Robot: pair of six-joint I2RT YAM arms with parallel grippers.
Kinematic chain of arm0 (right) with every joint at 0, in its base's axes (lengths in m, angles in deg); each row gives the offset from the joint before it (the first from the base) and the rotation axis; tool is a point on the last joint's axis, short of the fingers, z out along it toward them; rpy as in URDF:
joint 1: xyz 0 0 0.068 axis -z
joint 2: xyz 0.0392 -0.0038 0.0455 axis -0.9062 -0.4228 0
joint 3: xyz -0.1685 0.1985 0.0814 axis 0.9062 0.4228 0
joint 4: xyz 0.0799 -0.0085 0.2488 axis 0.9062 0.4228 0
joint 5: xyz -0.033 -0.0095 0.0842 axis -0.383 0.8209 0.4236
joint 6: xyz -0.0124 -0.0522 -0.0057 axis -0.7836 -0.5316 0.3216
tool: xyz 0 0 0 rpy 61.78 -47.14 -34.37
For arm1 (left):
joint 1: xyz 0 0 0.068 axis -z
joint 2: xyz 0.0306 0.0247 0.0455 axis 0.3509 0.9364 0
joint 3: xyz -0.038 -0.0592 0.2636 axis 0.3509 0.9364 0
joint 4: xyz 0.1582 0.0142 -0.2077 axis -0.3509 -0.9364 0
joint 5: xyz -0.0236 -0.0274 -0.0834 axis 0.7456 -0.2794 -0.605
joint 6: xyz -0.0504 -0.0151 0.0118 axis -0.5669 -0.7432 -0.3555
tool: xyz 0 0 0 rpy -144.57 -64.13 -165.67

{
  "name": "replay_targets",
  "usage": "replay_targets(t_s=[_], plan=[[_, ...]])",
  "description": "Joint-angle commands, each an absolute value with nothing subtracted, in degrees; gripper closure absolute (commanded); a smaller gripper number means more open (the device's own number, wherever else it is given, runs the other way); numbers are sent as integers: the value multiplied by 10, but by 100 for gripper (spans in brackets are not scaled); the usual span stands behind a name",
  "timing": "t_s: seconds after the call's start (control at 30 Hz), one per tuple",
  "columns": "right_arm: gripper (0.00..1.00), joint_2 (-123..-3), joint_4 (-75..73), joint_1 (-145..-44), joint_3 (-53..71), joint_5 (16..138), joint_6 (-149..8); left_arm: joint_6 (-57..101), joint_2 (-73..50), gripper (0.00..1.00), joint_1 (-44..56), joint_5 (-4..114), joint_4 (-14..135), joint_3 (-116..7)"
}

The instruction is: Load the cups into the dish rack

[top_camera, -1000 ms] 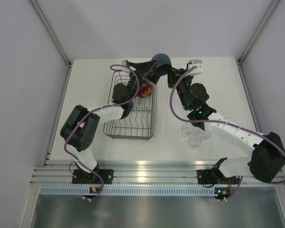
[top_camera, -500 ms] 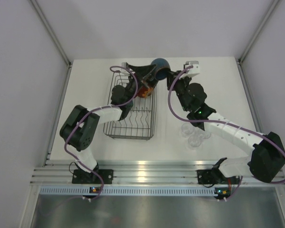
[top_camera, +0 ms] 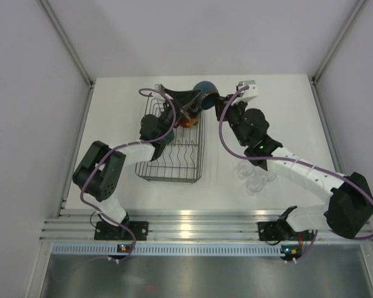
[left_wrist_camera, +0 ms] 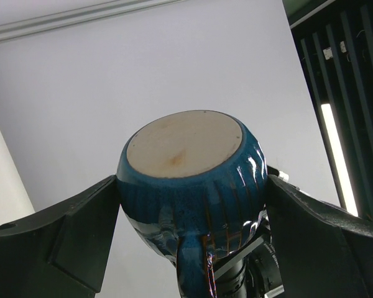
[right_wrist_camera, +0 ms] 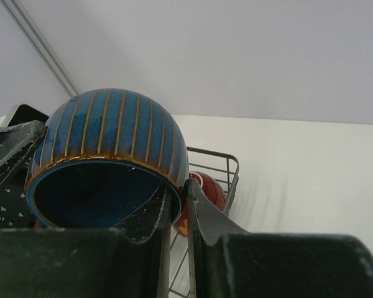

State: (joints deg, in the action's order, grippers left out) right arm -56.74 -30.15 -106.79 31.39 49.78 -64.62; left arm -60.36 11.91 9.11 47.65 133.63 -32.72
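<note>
The small, ribbed, glazed dark-blue cup (top_camera: 205,89) (left_wrist_camera: 186,174) (right_wrist_camera: 112,130) is held in the air over the 1 o'clock corner of the rectangular dark wire dish rack (top_camera: 171,162) (right_wrist_camera: 227,162). One second ago it was seen beyond the far edge of the rack; since then it has been carried toward 7 o'clock and is now nearer to the prongs. It is turned on its side: the unglazed base is shown to the left wrist camera, the dark mouth to the right wrist camera.

The rim is pinched by the right gripper (top_camera: 217,103) (right_wrist_camera: 178,195), one finger inside the cup and one outside. The left gripper (top_camera: 198,102) is spread wide around the cup, and its fingers (left_wrist_camera: 81,236) are seen at both sides of the wall. Whether the dark-blue cup is really pressed by them cannot be told. Both grippers have been moved together with the cup.

Under it, at the 12 o'clock end of the rack, the round red patterned cup (top_camera: 188,120) (right_wrist_camera: 205,186) is lying, more covered than before. The small clear glasses (top_camera: 253,177) are unchanged on the white table (top_camera: 286,112), at 3 o'clock from the rack.
</note>
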Motion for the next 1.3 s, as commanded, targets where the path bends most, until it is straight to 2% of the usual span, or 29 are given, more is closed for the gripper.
replay_targets(t_s=[0.0,0.13,0.43,0.53,0.83,1.27], plan=[[90,-563,-320,-1087,310,588,-646,-566,88,100,86,487,1387,-309],[88,-564,-322,-1086,312,590,-646,-554,74,100,74,504,1387,-286],[73,-577,-330,-1085,312,605,-635,-554,59,100,70,550,1394,-263],[72,-577,-333,-1086,315,604,-634,-551,61,100,66,557,1394,-260],[71,-570,-331,-1086,325,609,-632,-540,62,100,47,566,1394,-262],[71,-519,-315,-1081,373,591,-637,-412,36,100,6,535,1350,-216]])
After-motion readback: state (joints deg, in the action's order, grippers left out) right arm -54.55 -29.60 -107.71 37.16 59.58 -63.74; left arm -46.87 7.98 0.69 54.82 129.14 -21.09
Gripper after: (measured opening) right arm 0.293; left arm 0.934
